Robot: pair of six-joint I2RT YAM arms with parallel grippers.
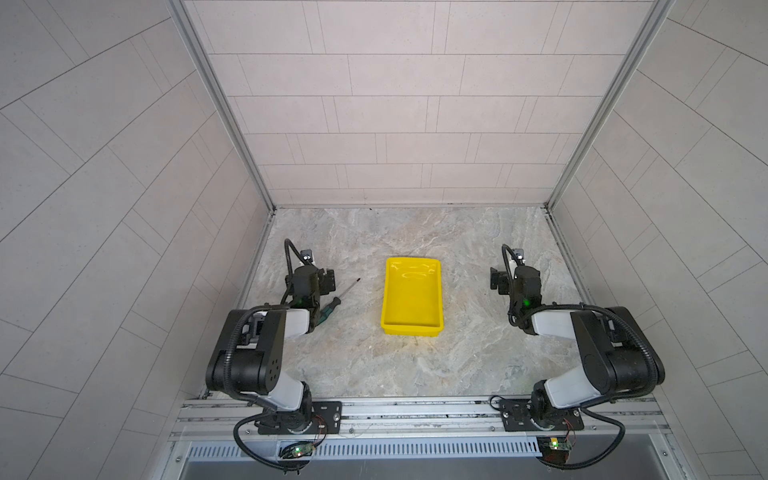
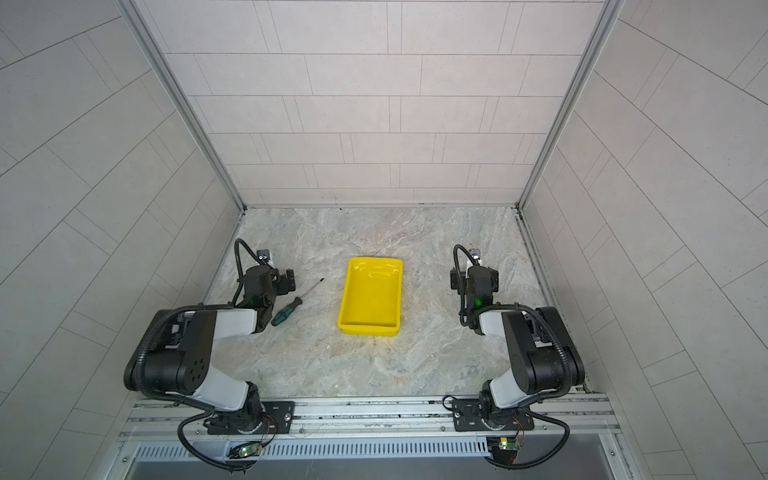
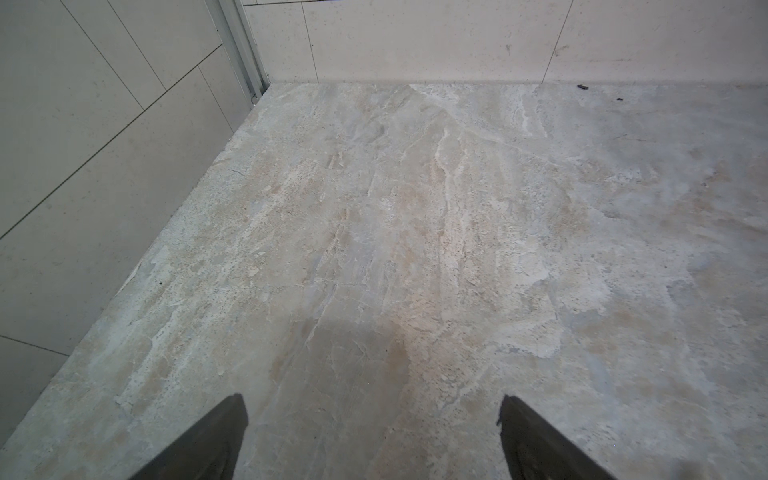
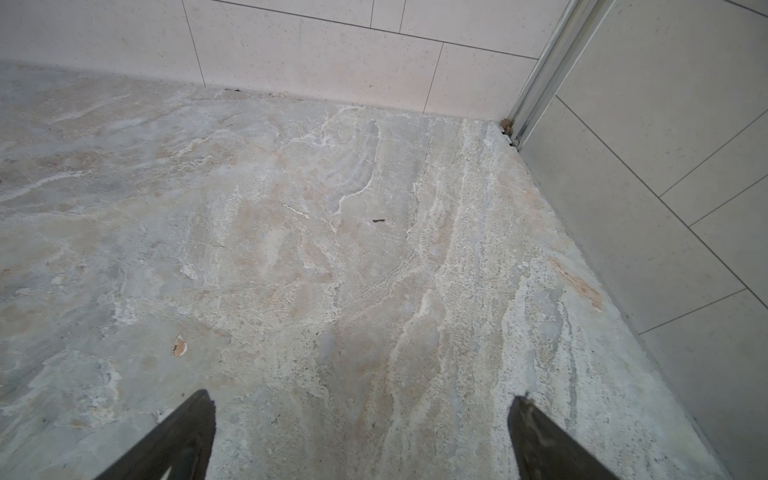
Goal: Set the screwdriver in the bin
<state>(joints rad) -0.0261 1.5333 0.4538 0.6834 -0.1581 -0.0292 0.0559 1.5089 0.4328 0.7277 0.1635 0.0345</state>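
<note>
Top views both show the screwdriver (image 1: 337, 301) flat on the tabletop (image 1: 415, 374) at the bin's (image 1: 411, 331) 9 o'clock, apart from it, tip toward 1 o'clock. Left gripper (image 3: 374, 409): jaws wide apart, empty, near its 11 o'clock. Right gripper (image 4: 365, 401): apart, empty. Best bet: bring the left gripper over the handle, jaws across it, and grab the thick grip rather than the thin shaft.
</note>
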